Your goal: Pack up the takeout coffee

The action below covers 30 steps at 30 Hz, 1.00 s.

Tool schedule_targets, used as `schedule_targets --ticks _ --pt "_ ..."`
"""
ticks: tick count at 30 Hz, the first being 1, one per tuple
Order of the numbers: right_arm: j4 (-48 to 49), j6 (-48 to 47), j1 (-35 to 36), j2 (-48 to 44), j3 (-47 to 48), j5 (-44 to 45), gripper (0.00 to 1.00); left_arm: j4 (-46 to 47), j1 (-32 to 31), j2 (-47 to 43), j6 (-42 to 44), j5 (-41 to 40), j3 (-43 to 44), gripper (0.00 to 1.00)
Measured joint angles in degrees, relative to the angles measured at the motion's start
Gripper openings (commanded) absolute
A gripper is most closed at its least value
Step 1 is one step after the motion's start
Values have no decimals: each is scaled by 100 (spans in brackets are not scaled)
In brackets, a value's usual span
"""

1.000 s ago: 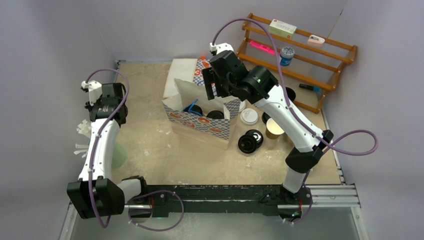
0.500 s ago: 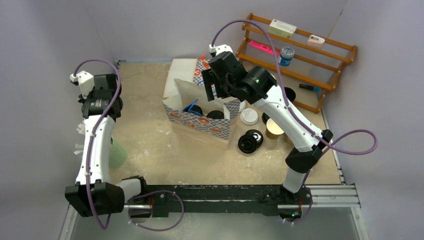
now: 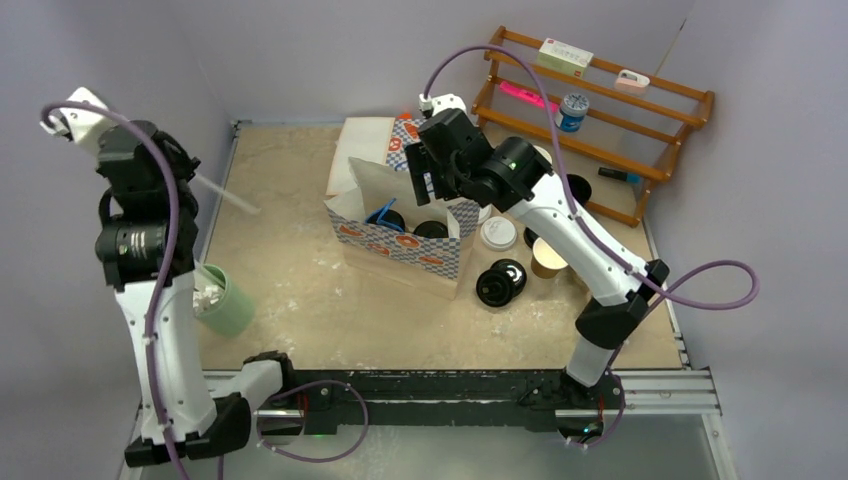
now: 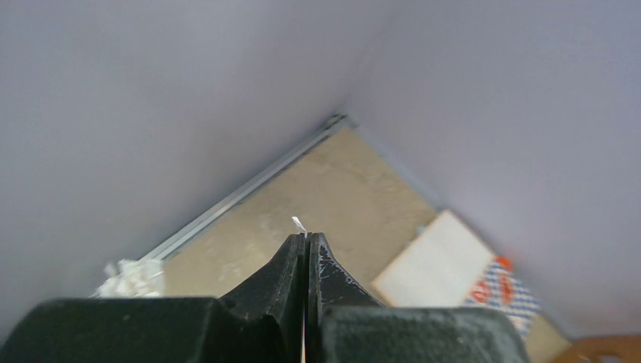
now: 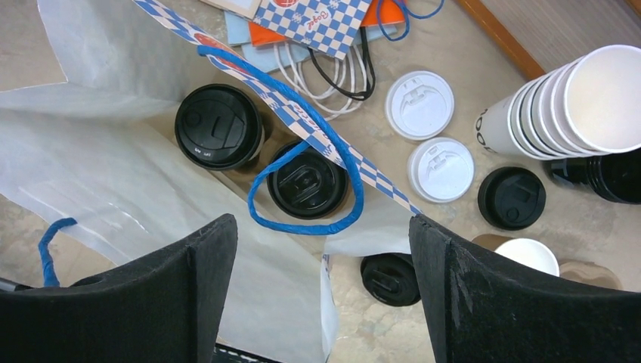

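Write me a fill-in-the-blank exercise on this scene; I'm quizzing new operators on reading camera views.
1. The paper bag holds ___ black-lidded cups.
2. Above it, the right hand is ___.
3. The left hand is ___ on a thin white stick.
4. The loose lids beside the cup stack are ___.
Missing: two; open; shut; white and black.

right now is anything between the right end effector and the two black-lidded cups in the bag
Yes, partly. In the right wrist view, the bag's blue handle loops across one lidded cup, between it and the open right end effector. The other lidded cup has nothing visible over its lid.
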Motion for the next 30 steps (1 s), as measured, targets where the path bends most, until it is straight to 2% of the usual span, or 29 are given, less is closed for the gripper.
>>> schedule_targets --ticks 9,13,16,23,30 --pt "411 -31 0 -501 -260 638 85 1025 2 -605 -262 2625 610 0" --pt "586 -48 0 -739 -308 981 85 1403 0 -468 -743 3960 680 0" --pt "697 -50 0 -986 -520 1215 85 1919 0 -378 -1320 4885 356 0" --pt "984 -66 0 -1552 -968 1473 86 2852 0 -463 -2358 5764 -925 0" --pt "1338 -79 0 -2114 -1386 1504 85 3486 -160 -479 -2793 5943 -1445 0"
